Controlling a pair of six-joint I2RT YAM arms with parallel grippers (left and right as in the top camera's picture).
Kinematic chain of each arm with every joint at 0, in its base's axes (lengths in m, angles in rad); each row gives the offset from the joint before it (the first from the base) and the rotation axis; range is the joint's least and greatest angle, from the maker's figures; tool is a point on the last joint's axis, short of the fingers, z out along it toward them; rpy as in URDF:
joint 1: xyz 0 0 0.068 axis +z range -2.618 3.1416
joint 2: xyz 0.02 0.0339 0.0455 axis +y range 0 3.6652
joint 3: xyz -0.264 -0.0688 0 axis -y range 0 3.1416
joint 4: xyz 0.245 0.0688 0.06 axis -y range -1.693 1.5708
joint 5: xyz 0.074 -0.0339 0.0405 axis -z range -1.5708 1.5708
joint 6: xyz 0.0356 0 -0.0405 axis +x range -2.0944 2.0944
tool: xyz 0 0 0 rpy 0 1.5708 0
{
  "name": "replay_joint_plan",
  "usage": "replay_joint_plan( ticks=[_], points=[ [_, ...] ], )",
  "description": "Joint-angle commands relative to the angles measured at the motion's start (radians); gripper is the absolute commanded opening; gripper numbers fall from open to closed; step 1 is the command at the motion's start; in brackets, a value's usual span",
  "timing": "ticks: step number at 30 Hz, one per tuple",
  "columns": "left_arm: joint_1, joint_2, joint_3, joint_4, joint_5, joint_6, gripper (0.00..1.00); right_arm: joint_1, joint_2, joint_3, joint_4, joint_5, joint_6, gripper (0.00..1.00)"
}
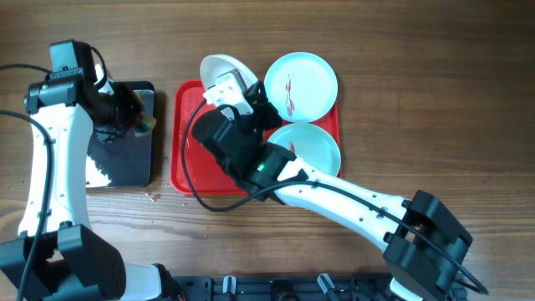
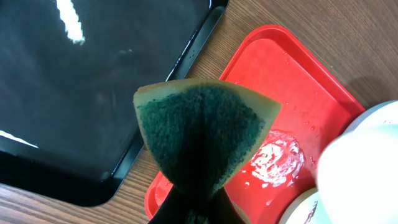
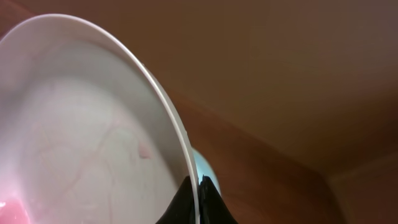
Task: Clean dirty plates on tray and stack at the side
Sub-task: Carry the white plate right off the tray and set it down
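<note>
Right wrist: pink smears [image 3: 142, 149] on plate [image 3: 74, 93]

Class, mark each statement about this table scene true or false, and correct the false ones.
1. The right gripper holds the white plate by its rim, tilted. True.
2. The left gripper holds a brush. False: the left gripper pinches a green and yellow sponge.
3. The upper mint plate has red streaks on it. True.
4. All three plates lie flat on the tray. False: the white plate is held up at an angle. Only the upper mint plate and the lower mint plate lie on the red tray.
</note>
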Motion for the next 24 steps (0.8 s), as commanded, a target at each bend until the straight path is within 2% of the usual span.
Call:
replay_joint_plan(
  ticks=[1, 11, 18, 21, 24],
  points=[
    [-0.004, -0.001, 0.014, 0.0, -0.005, -0.014, 0.04, 0.032, -0.011, 0.026, 0.027, 0.149, -0.119, 0.04],
    [-0.004, -0.001, 0.014, 0.0, -0.005, -0.014, 0.04, 0.051, -0.011, 0.026, 0.027, 0.156, -0.111, 0.04],
    [-0.004, -0.001, 0.014, -0.001, -0.005, -0.014, 0.04, 0.051, -0.011, 0.024, 0.022, 0.148, -0.045, 0.04],
    [-0.004, -0.001, 0.014, -0.001, -0.005, -0.014, 0.04, 0.051, -0.011, 0.014, 0.013, 0.115, 0.001, 0.04],
    [-0.004, -0.001, 0.014, -0.001, -0.005, -0.014, 0.04, 0.051, -0.011, 0.014, -0.089, -0.008, 0.128, 0.04]
  ],
)
